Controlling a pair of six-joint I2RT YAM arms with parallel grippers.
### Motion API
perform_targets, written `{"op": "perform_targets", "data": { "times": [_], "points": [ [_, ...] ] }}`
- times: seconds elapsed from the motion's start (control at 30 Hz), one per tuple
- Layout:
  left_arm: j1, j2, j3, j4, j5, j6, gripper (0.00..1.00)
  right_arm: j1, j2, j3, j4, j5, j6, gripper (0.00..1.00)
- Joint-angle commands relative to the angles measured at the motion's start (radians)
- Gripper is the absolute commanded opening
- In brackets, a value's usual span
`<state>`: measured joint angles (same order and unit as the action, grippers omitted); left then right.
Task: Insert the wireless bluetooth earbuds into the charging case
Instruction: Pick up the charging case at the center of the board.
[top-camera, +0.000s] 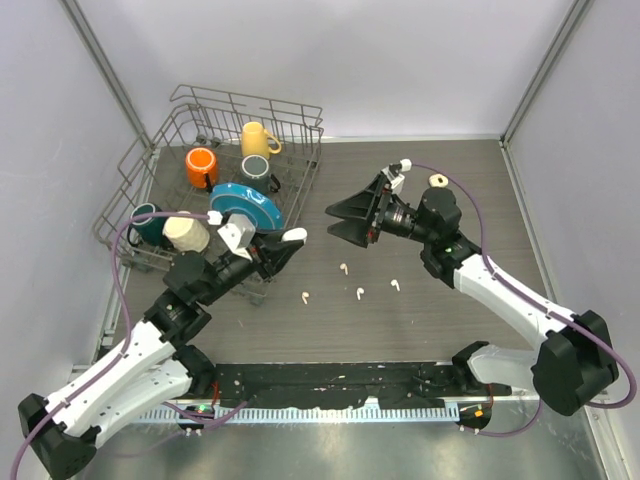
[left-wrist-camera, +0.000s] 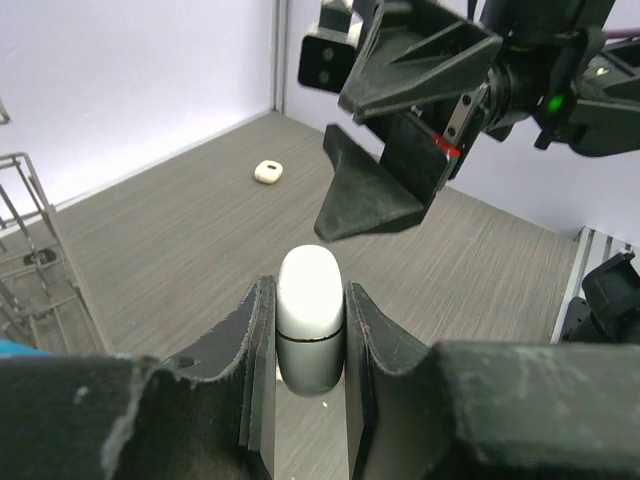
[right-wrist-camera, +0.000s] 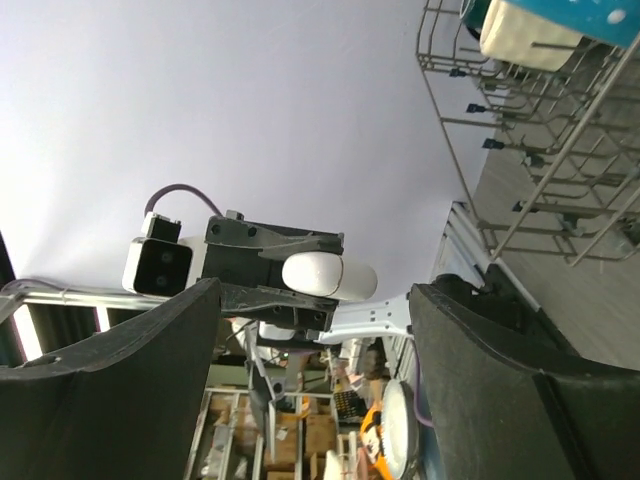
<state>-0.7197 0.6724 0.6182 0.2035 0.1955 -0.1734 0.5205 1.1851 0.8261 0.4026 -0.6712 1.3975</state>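
My left gripper (top-camera: 287, 243) (left-wrist-camera: 310, 300) is shut on the white charging case (top-camera: 294, 236) (left-wrist-camera: 310, 312), held above the table with its lid closed. My right gripper (top-camera: 335, 220) (right-wrist-camera: 315, 292) stands open a short way to the right of the case and faces it, with nothing between its fingers. The case (right-wrist-camera: 330, 275) shows in the right wrist view, and the right gripper (left-wrist-camera: 335, 165) shows in the left wrist view. Several white earbuds lie loose on the table below, among them one (top-camera: 343, 268), another (top-camera: 305, 296) and a third (top-camera: 360, 292).
A wire dish rack (top-camera: 180, 130) at the back left holds an orange mug (top-camera: 202, 166), a yellow mug (top-camera: 257, 138), a grey mug (top-camera: 256, 166), a teal plate (top-camera: 245, 207) and a cream cup (top-camera: 186, 234). A small white ring-shaped object (top-camera: 437, 180) (left-wrist-camera: 266, 171) lies at the back right.
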Motion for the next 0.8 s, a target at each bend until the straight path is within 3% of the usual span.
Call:
{"op": "perform_targets", "data": {
  "times": [0.0,0.37,0.77],
  "points": [
    [-0.003,0.032,-0.002,0.218,0.044,0.022,0.00,0.041,0.025,-0.001,0.143,-0.057,0.127,0.81],
    [-0.003,0.075,-0.008,0.286,0.067,0.005,0.00,0.110,0.082,-0.024,0.255,-0.021,0.205,0.81],
    [-0.003,0.095,-0.012,0.301,0.078,-0.003,0.00,0.151,0.151,-0.036,0.412,-0.011,0.324,0.72]
  ]
}}
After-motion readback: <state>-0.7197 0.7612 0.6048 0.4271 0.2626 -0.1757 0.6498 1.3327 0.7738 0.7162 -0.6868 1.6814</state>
